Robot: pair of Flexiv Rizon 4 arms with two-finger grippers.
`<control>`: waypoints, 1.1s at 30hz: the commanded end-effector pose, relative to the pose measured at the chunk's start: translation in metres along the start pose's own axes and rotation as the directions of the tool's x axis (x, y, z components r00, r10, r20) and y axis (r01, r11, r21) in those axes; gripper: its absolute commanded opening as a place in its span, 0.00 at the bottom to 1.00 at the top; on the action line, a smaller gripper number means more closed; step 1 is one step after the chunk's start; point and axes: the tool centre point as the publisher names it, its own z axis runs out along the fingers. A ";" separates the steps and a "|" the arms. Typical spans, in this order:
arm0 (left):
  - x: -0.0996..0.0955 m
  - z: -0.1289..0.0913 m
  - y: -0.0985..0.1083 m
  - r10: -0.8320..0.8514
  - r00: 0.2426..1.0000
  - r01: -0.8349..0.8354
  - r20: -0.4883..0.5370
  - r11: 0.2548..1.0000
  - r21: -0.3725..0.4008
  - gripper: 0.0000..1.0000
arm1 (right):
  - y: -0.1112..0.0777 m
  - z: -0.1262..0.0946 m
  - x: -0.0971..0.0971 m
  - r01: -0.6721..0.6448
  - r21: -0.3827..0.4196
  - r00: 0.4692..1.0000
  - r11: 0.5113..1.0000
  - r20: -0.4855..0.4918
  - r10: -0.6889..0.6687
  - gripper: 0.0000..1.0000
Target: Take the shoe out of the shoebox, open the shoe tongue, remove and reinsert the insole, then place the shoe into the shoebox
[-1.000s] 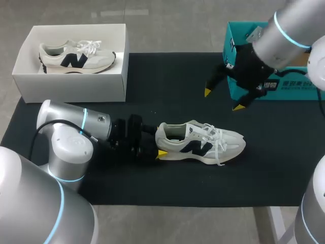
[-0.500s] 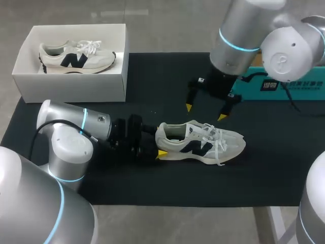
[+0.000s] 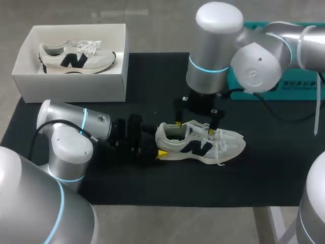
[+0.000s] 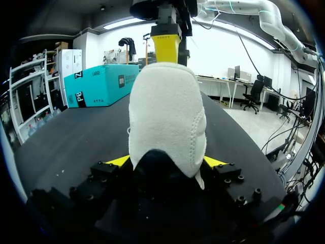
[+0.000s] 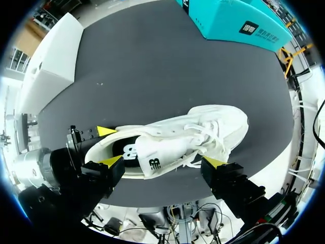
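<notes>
A white sneaker point(image 3: 203, 145) with a dark logo lies on its sole on the black mat point(image 3: 152, 76), toe pointing right. My left gripper point(image 3: 159, 145) is at its heel. In the left wrist view the heel point(image 4: 167, 117) fills the space between both fingers of the left gripper point(image 4: 165, 161), which is shut on it. My right gripper point(image 3: 194, 127) hangs open just above the shoe's opening and laces. In the right wrist view the tongue point(image 5: 152, 152) lies under the right gripper point(image 5: 163, 161), one fingertip on each side of it, neither touching it.
A white shoebox point(image 3: 71, 86) at the back left holds a second matching sneaker point(image 3: 76, 58). A teal box point(image 3: 284, 84) stands at the back right, behind my right arm. The mat's front edge runs close below the shoe.
My right arm has swung in from the back right by the teal box and come down over the shoe, its fingers still open. The left gripper and shoe have not moved.
</notes>
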 end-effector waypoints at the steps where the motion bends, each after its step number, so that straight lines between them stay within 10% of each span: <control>1: -0.001 0.002 0.001 0.000 1.000 0.000 0.001 1.000 -0.002 0.00 | 0.001 0.012 0.007 0.005 0.009 0.999 1.000 0.048 -0.006 1.00; 21: -0.001 0.002 0.001 0.000 1.000 0.000 0.001 1.000 -0.002 0.00 | 0.001 -0.002 -0.022 0.009 0.011 0.937 1.000 0.348 -0.013 0.99; 33: -0.001 0.002 0.001 0.000 1.000 0.000 0.001 1.000 -0.002 0.00 | 0.002 -0.016 -0.050 -0.071 -0.016 0.935 0.997 0.348 0.072 0.65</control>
